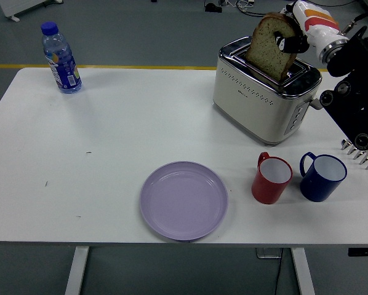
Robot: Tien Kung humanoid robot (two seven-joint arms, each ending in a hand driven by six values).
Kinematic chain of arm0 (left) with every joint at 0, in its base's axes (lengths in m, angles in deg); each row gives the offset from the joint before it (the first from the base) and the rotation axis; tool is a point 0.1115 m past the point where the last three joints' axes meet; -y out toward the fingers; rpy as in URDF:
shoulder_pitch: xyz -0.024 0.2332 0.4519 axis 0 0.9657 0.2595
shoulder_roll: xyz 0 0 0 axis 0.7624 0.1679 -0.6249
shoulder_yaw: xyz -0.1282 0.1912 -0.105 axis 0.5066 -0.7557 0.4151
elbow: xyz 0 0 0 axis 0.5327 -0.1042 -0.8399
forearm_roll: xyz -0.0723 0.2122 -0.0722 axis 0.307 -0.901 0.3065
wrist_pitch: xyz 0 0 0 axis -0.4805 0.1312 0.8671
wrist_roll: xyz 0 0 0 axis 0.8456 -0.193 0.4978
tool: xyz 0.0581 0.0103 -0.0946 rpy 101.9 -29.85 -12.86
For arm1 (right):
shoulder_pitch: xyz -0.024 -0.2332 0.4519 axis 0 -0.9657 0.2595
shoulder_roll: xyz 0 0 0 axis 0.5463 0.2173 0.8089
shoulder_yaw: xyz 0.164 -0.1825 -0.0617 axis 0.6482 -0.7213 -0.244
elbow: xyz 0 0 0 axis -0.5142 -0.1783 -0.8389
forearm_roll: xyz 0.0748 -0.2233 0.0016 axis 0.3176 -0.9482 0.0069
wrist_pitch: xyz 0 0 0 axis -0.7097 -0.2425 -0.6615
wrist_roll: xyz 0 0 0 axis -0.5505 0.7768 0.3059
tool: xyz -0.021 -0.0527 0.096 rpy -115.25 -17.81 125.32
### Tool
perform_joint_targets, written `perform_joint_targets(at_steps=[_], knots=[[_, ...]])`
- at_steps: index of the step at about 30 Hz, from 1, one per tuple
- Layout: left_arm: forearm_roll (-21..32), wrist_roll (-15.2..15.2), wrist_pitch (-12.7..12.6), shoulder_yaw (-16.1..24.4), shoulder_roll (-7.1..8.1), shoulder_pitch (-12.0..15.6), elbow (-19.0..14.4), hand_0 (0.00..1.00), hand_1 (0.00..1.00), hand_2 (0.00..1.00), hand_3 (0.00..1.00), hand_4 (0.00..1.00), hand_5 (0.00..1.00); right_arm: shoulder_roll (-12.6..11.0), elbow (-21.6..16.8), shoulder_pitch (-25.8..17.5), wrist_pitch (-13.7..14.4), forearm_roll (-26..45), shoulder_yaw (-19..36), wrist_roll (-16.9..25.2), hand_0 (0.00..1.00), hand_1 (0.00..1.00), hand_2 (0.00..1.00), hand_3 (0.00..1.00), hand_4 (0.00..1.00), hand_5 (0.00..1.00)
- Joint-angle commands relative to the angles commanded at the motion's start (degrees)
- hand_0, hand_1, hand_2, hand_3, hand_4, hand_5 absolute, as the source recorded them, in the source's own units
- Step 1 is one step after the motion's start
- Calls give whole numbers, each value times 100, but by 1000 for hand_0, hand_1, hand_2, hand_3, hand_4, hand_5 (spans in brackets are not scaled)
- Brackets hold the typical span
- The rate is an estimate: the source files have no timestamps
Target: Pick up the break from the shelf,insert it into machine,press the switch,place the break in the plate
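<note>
Brown-crusted bread (pixel 271 49) sits pinched in my right hand (pixel 293 38), tilted, its lower edge dipped into the slot of the cream toaster (pixel 264 101) on the table (pixel 110 141). I see the purple plate (pixel 184 200) well apart at the near edge — red mug (pixel 272 179) and blue mug (pixel 322 176) beside it.

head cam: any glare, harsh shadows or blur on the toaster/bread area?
Head view: even, soft light, only faint shadows under the toaster and cups; mild highlights on the toaster's chrome top, nothing blown out; bread slice and right hand reasonably sharp, no obvious motion blur; image slightly soft overall.
</note>
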Motion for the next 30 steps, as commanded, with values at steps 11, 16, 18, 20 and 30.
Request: perform_joint_targets(at_steps=[11,16,18,20,30], knots=[[15,2,-5,-23,0,-6,0,614,484,450,567,361,892,39,135,32,-316,-209,10,105,95,176,309,431,419,2],[27,-1,-7,-34,0,-8,0,613,479,449,567,361,888,30,231,35,-540,-266,-33,322,314,444,508,584,626,113],[29,-3,-12,-25,0,-7,0,613,479,449,567,361,888,28,245,39,-552,-239,-30,360,314,444,508,584,626,113],[30,-3,-14,-26,0,-7,0,613,479,449,567,361,888,25,251,46,-569,-219,-27,391,314,444,508,584,626,113],[134,-18,-32,-124,0,4,0,614,477,445,568,363,888,-13,249,24,-728,-233,48,478,871,818,921,926,791,210]])
